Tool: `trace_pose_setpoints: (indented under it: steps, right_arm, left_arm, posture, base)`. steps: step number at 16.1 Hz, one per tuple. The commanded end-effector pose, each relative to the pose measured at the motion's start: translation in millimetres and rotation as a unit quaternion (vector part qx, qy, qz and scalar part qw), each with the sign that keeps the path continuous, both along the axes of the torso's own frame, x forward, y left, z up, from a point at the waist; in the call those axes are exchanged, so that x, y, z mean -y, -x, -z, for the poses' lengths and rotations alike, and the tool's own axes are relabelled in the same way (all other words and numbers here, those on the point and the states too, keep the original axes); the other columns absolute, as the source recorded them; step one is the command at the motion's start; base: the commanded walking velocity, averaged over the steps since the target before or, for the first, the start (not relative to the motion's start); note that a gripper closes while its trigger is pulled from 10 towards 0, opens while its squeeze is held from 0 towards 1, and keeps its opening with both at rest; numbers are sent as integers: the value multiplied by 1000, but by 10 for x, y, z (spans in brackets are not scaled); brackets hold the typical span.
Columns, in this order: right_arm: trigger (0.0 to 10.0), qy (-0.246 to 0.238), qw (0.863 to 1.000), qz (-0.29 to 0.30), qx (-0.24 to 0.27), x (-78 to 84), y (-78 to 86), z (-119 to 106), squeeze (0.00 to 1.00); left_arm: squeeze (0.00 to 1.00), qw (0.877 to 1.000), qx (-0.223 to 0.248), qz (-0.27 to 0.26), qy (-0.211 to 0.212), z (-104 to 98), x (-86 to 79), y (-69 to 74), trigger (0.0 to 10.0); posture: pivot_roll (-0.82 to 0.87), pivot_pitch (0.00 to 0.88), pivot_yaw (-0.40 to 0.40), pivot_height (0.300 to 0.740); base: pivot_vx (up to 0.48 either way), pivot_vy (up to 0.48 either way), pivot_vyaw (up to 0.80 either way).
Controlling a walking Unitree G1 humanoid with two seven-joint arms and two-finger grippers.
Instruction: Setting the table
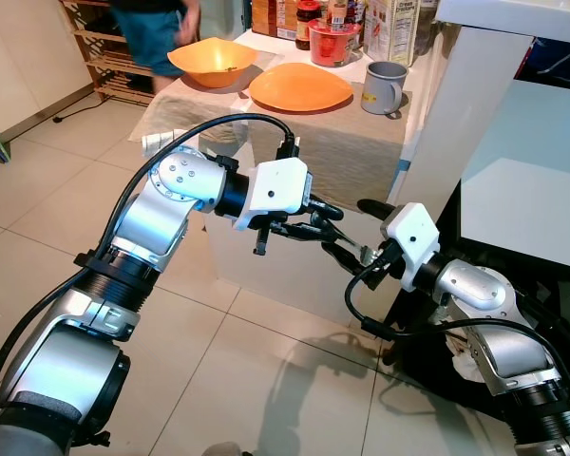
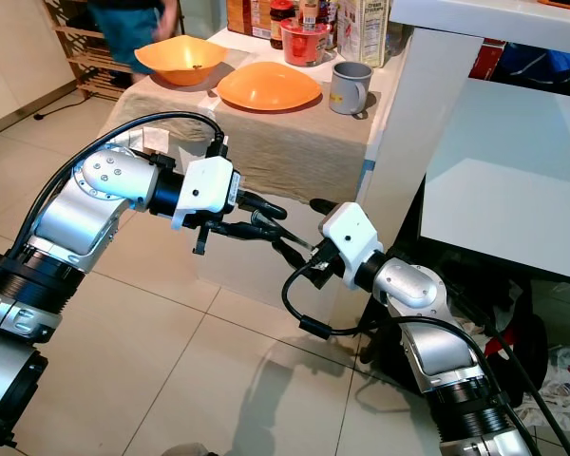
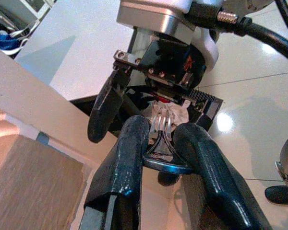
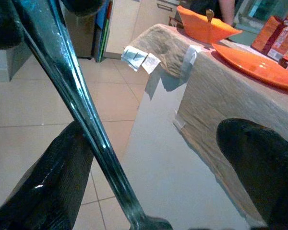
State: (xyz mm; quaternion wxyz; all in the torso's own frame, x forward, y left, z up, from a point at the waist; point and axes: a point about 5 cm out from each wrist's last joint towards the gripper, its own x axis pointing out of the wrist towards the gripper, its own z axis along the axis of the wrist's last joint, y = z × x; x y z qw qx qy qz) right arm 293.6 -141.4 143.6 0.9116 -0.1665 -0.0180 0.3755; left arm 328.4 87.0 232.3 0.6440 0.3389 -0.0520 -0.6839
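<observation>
Two silver arms raised in front of the near face of the desk [image 1: 294, 171], end effectors meeting above the tiled floor [image 1: 266, 380].

Left end effector [image 1: 325, 224] reaching rightward, black fingers [image 3: 129, 158] pinched together on the handle end of a metal fork [image 3: 162, 139]. In the left wrist view, fork handle clamped between the two fingers, tines pointing away toward the other arm's wrist.

Right end effector [image 1: 366, 233] reaching leftward and up toward the fork. Fingers [image 4: 62, 172] spread apart in the right wrist view, one on each side, with the fork's shiny shaft running diagonally between them and lying against or just beside one finger; contact hard to judge. Fork thus held in mid-air between the two arms, just in front of the desk's near side, a little above the height of the desk top.

On the desk, a beige cloth [image 1: 361, 142] draped over the top and hanging down the near face. On the cloth: orange plate [image 1: 299, 87] near the middle, orange bowl [image 1: 213, 61] to its left and farther back, grey mug [image 1: 384, 87] to the right of the plate, handle toward the right. Farther back, a red container [image 1: 332, 43] and cartons [image 1: 391, 28] along the far edge.

Person [image 1: 152, 33] standing at the far left behind the bowl, in blue shorts, beside a wooden rack [image 1: 100, 57]. White cabinet [image 1: 513, 142] to the right of the desk.
</observation>
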Motion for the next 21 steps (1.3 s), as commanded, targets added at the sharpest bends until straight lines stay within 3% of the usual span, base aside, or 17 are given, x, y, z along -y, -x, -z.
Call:
trace_pose_setpoints:
  steps: [1,7,8,21]
  right_arm:
    - [10000,-7,1000,-2,11,17,3,-89,1000]
    - [10000,-5,1000,-7,10,-17,29,-81,1000]
    - [0,-9,1000,-7,12,-23,36,-84,0]
    - [0,-11,1000,-22,0,-42,62,-66,0]
  left_arm:
    - [0,1000,13,-4,0,-45,-9,-22,0]
    - [0,1000,13,-9,-1,-32,-14,-41,0]
    - [0,1000,13,-8,0,-30,-9,-44,0]
    - [0,1000,12,-14,2,-14,-12,-63,0]
  posture:
    - [41,19,-8,740]
    - [41,23,-9,740]
    - [40,26,-9,740]
    - [42,10,-12,740]
  base:
    - [0,0,0]
    - [0,0,0]
    - [0,0,0]
    - [0,0,0]
